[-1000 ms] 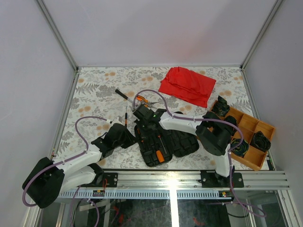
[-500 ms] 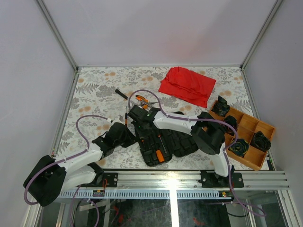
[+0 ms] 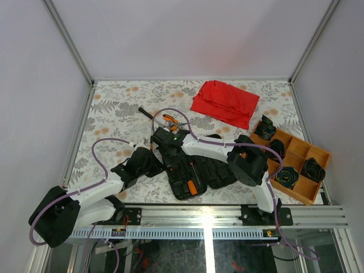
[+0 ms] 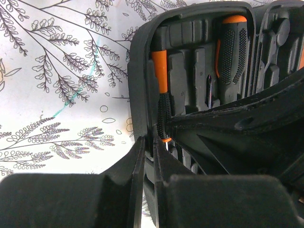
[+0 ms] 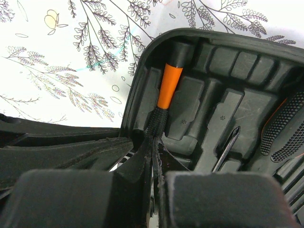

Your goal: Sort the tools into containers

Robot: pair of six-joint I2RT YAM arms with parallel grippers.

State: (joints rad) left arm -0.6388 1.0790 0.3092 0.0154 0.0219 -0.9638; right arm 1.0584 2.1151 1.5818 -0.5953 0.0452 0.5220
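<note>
Right wrist view: my right gripper [image 5: 153, 145] is shut at the slim screwdriver [image 5: 168, 85], which lies in the tool case [image 5: 137, 81] at its edge slot. I judge it light and stiff, with the knurled grip the best hold. My left gripper [image 4: 148, 159] is closed at the case rim. Farther in, another driver [image 4: 232, 47] sits slotted. The pliers [image 3: 169, 119] lie outside on the table.
</note>
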